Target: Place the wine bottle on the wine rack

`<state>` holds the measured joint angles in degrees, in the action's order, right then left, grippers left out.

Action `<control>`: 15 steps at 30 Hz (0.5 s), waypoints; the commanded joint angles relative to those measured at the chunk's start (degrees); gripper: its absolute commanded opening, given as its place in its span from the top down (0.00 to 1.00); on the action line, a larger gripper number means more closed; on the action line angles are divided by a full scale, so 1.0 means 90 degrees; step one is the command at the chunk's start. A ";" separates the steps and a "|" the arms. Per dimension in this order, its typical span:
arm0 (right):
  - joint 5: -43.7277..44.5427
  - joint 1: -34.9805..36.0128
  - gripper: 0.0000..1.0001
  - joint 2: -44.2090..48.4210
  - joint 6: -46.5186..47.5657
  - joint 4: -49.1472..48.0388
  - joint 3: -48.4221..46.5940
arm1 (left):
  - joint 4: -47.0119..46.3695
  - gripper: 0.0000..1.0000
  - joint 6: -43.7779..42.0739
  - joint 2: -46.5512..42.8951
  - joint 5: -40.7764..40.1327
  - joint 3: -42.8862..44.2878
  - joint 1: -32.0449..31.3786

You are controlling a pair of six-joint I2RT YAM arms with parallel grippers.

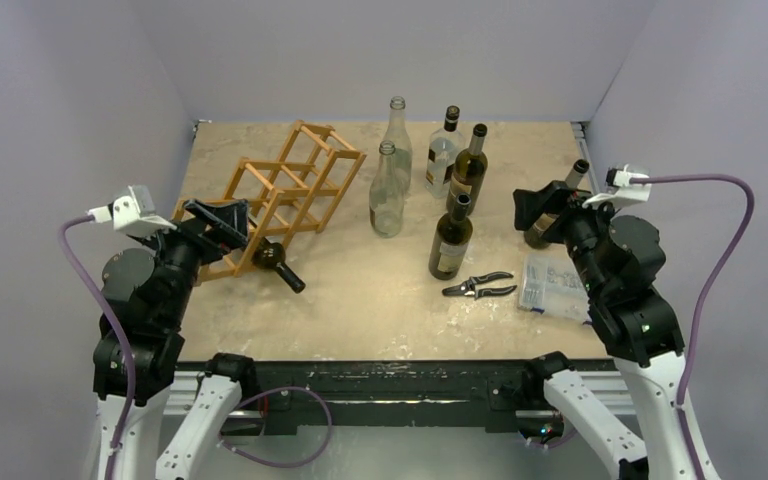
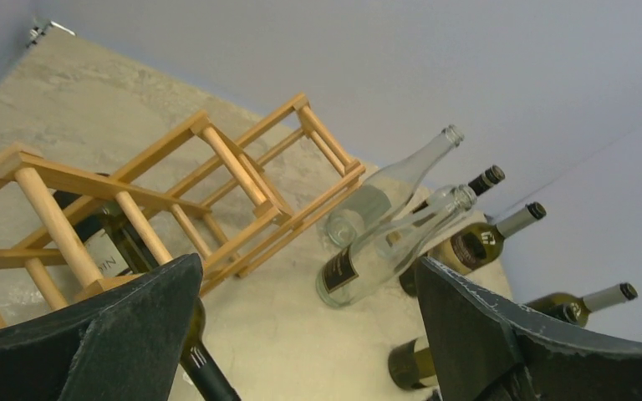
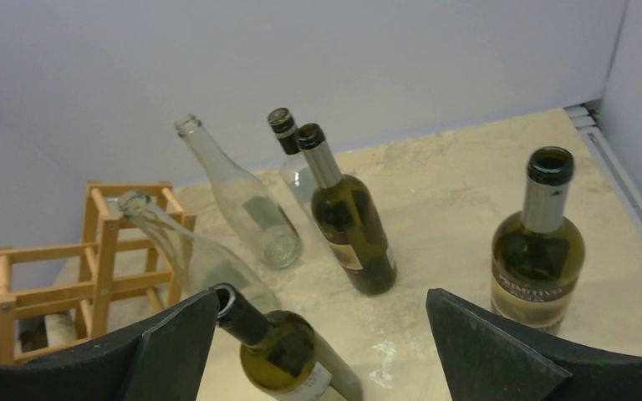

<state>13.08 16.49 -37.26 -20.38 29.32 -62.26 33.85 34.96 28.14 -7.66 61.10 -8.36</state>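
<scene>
The wooden wine rack [image 1: 295, 180] stands at the back left; it also shows in the left wrist view [image 2: 226, 180] and the right wrist view [image 3: 96, 251]. A dark wine bottle [image 1: 278, 263] lies in its lowest near cell, neck pointing out toward the front; its label and neck show in the left wrist view [image 2: 109, 251]. My left gripper [image 1: 224, 222] is open and empty, just left of that bottle's neck [image 2: 301, 334]. My right gripper [image 1: 543, 208] is open and empty [image 3: 318, 351], among the standing bottles at the right.
Several bottles stand right of the rack: three clear ones [image 1: 388, 190], a green one [image 1: 468, 170], a dark one [image 1: 451, 240] [image 3: 288, 351], and one behind my right gripper [image 3: 539, 251]. Pruning shears [image 1: 480, 286] and a clear plastic packet [image 1: 552, 285] lie at the front right.
</scene>
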 commanded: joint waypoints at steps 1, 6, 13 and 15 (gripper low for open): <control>-0.0666 0.0013 0.01 -0.0395 0.0231 0.0437 -0.0616 | 0.0843 0.00 0.0088 0.0314 0.0815 0.0461 0.0030; -0.1992 0.0008 0.01 -0.0994 0.0580 0.0721 -0.1130 | 0.0631 0.00 -0.0063 -0.0044 0.1902 0.0164 0.0029; -0.2355 0.0135 0.01 -0.2066 0.0636 0.1125 -0.1659 | 0.0720 0.00 -0.0281 -0.0282 0.2590 -0.0018 0.0030; -0.1984 0.0368 0.01 -0.2363 0.0623 0.1318 -0.1769 | 0.0807 0.01 -0.0354 -0.0202 0.2826 0.0046 0.0033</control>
<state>-5.58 17.23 -54.19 -16.01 37.17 -74.85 40.53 34.26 25.21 11.00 61.21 -8.36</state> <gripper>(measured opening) 0.990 0.997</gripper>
